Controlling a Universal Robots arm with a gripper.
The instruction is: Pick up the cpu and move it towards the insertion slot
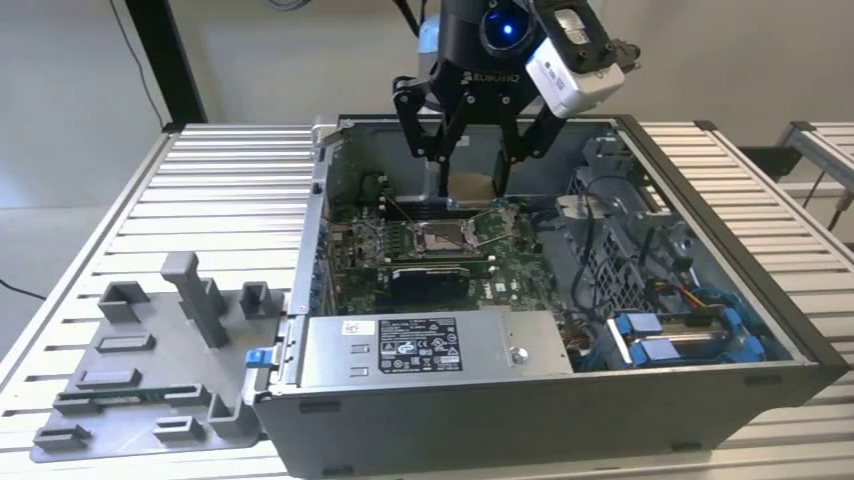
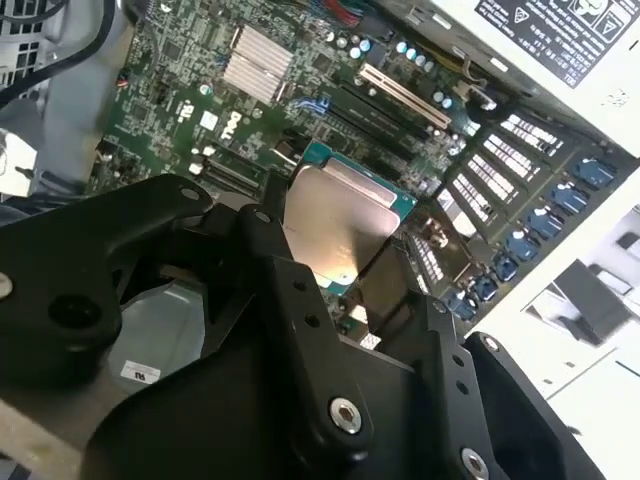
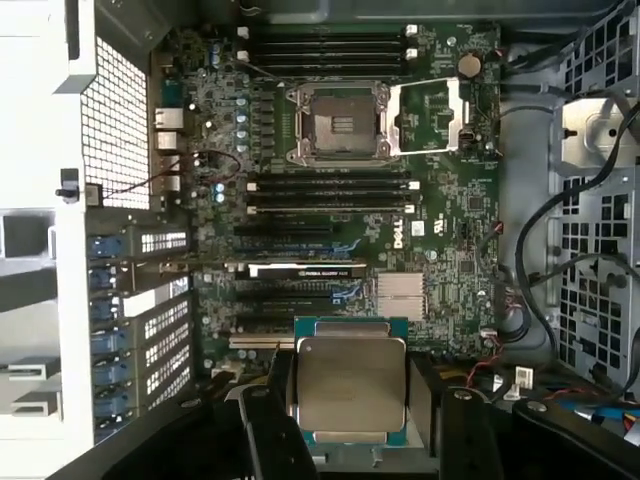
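Observation:
My gripper (image 1: 471, 190) hangs inside the open computer case, over the green board, shut on the cpu (image 1: 470, 185). The cpu is a flat square chip with a silvery top. In both wrist views it sits between the black fingers, cpu (image 3: 350, 385) and cpu (image 2: 340, 225), held by two opposite edges above the board. The insertion slot (image 1: 441, 237) lies below and farther from the case's front than the chip. It is a square socket with a metal frame, and the insertion slot (image 3: 335, 123) has its cover plate swung open beside it.
The case walls (image 1: 320, 230) ring the board. A power supply box (image 1: 414, 345) fills the front, and cables and blue drive bays (image 1: 681, 335) the exterior view's right. A grey fixture tray (image 1: 147, 370) with a green memory stick (image 1: 120, 400) rests on the slatted table.

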